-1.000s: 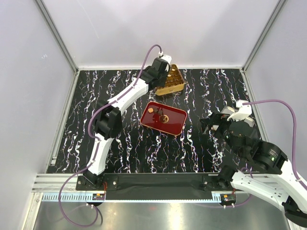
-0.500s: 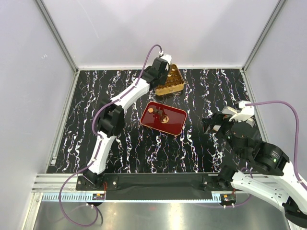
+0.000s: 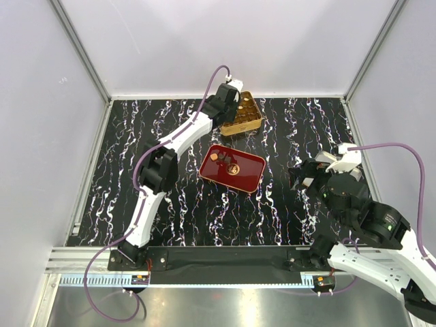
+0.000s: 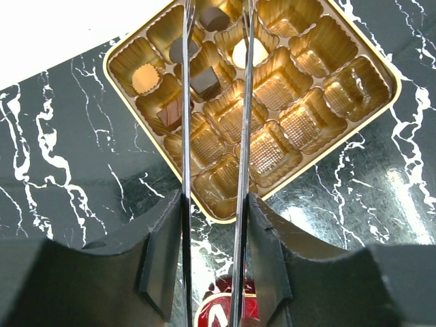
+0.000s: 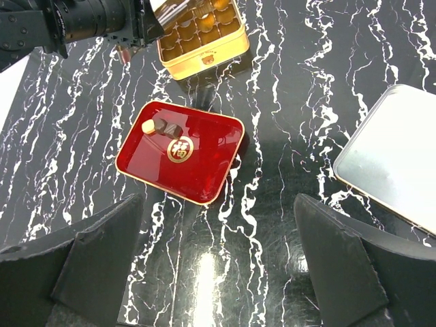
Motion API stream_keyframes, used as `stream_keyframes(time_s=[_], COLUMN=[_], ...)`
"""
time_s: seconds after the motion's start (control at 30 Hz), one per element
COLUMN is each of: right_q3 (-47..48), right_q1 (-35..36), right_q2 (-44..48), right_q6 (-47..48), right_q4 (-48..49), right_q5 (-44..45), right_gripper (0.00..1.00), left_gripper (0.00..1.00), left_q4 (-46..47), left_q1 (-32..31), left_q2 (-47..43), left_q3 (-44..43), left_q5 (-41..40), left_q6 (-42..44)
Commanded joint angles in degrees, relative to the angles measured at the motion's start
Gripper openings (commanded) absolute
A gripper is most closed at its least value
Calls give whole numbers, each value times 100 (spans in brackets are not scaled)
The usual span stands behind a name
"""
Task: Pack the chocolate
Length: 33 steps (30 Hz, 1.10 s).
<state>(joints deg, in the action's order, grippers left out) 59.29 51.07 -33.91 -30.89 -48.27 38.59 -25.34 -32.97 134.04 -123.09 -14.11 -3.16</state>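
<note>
The gold tin (image 4: 354,75) with divided cells stands at the back of the table (image 3: 244,117). Several chocolates lie in its far cells: a cream round one (image 4: 145,78), a dark square one (image 4: 204,80) and a cream one (image 4: 238,53). My left gripper (image 4: 216,41) hovers over these cells, its long thin metal fingers (image 4: 185,136) apart on either side of the dark square piece, not touching it. The red tray (image 5: 204,163) holds three pieces, one cream (image 5: 147,126) and two dark (image 5: 163,125). My right gripper (image 5: 218,272) is wide open and empty, right of the tray (image 3: 245,178).
A silver lid (image 5: 392,160) lies flat on the black marbled table right of the red tray. The left arm (image 3: 177,139) stretches diagonally over the table's left half. White walls close the table at the back and sides.
My right gripper has drifted slightly to the right. My left gripper stays over the tin's far cells with almost no movement.
</note>
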Motion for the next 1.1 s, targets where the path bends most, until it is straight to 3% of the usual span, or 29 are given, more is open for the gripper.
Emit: stream_keyframes(time_s=[0.0,0.27,0.47,0.6,0.77,0.93,1.07], right_q3=[-31,-75,-5,48,215,338,277], right_q1=[44,44,44,52,35,44,44], right_q2=[-89,-318,-248,-186,-177,-11,113], right_q6=[136,268,207,224,136,-39,-215], right_q4=[177,362,327,213,-68,-270,-420], right_q5=[289,298,219,105,61,-167,-168], right_gripper=[100,100,100,100,100,100,100], left_gripper=[45,45,45,43,42,40,41], left_q4=[407,276,57,-374,-839,-1560,-1852], left_q1=[36,10,-130,-227,-674,-1561,-1897], left_q2=[-97,-659,-1932,-3031,-4103,-4535,-4904], left_q3=[-286,-234,486,1294,2646,3123,3685], left_q5=[-153,-75,-39,-57,-214,-873,-980], left_q6=[114,193,79,-447,-818,-958,-1423])
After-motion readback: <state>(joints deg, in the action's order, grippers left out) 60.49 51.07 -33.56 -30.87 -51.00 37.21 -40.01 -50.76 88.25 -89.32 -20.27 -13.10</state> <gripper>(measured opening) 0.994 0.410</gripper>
